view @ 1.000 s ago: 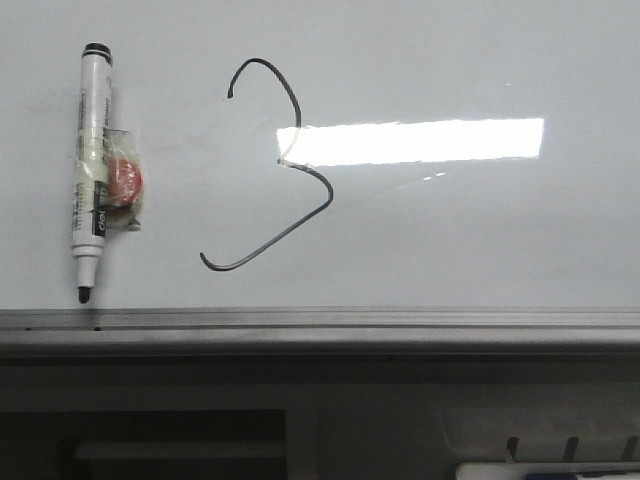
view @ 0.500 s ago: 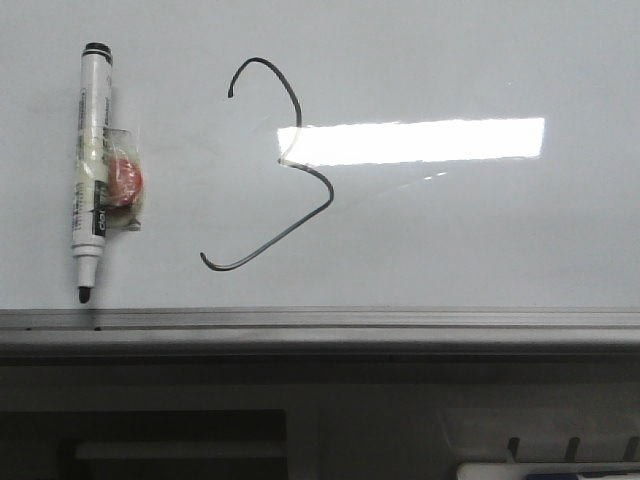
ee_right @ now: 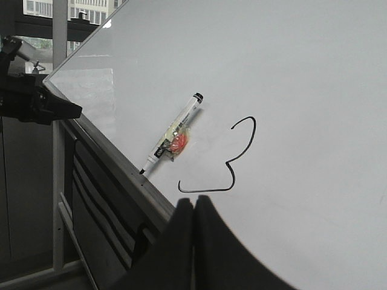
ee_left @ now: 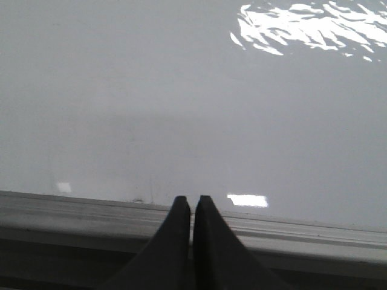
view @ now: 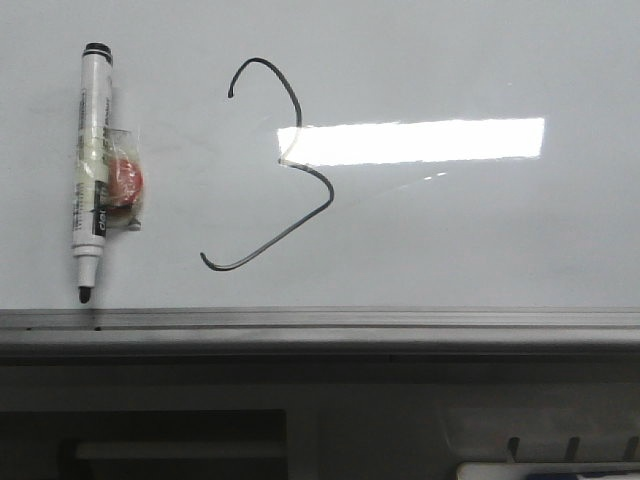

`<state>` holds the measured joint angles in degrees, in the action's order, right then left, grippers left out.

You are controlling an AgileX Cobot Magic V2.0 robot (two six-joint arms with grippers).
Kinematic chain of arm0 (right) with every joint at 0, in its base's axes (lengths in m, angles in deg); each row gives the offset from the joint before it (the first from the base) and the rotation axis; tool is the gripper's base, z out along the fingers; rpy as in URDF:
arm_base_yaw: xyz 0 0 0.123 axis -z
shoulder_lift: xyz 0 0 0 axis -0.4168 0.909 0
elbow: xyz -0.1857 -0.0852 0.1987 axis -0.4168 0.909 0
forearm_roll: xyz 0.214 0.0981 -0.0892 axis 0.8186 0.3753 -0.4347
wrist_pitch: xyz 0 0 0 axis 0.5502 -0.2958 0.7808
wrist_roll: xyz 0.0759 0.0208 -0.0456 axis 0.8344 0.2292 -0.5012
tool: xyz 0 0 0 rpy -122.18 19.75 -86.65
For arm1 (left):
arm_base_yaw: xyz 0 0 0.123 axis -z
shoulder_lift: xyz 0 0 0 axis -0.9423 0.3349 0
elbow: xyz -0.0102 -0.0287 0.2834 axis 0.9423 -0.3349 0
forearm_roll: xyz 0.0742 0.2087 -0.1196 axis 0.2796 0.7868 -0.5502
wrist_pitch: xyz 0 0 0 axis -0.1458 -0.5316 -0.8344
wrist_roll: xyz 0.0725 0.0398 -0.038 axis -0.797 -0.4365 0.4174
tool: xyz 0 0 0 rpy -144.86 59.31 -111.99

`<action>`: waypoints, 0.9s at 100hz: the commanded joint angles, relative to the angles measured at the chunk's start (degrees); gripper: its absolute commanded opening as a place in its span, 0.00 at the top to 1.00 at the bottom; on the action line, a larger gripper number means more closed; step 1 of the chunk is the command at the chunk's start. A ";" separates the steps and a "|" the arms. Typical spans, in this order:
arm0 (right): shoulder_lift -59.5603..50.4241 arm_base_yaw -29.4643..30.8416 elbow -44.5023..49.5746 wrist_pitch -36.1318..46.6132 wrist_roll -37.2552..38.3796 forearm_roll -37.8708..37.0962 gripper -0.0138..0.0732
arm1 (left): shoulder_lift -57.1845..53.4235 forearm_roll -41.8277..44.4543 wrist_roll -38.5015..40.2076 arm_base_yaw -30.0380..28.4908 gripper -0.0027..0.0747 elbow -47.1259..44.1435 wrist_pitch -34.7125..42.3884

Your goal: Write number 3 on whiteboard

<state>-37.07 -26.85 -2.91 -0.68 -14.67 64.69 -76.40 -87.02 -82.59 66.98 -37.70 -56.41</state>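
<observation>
The number 3 (view: 275, 170) is a thin dark line on the whiteboard (view: 480, 240), left of centre; it also shows in the right wrist view (ee_right: 230, 163). A white marker (view: 90, 170) with a black tip and a red-and-clear tag lies on the board to the left of the 3, tip toward the rail; it also shows in the right wrist view (ee_right: 172, 136). My left gripper (ee_left: 192, 200) is shut and empty over the board's edge rail (ee_left: 72, 208). My right gripper (ee_right: 195, 200) is shut and empty, near the rail below the 3. Neither gripper shows in the front view.
A bright rectangular light reflection (view: 420, 140) lies across the board right of the 3. The grey metal rail (view: 320, 325) runs along the board's near edge, with a dark frame below. My left arm (ee_right: 30, 99) shows beyond the board's corner in the right wrist view.
</observation>
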 commanded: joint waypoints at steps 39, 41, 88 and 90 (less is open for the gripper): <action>-0.37 11.81 1.47 11.03 0.01 0.08 0.91 | -1.38 0.20 0.68 0.39 0.99 -0.69 2.75; -0.37 13.40 1.47 11.03 0.01 0.08 0.91 | -1.38 0.20 0.68 0.39 0.99 -0.69 2.75; -0.37 48.27 1.47 -0.63 0.01 0.08 0.91 | -1.38 0.20 0.68 0.39 0.99 -0.69 2.75; -0.37 48.65 1.61 -1.64 0.01 -0.08 0.91 | -1.38 0.20 0.68 0.39 0.99 -0.69 2.75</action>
<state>-37.07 19.78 -0.07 -1.47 -14.67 64.69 -76.40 -87.02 -82.59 66.98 -37.70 -56.41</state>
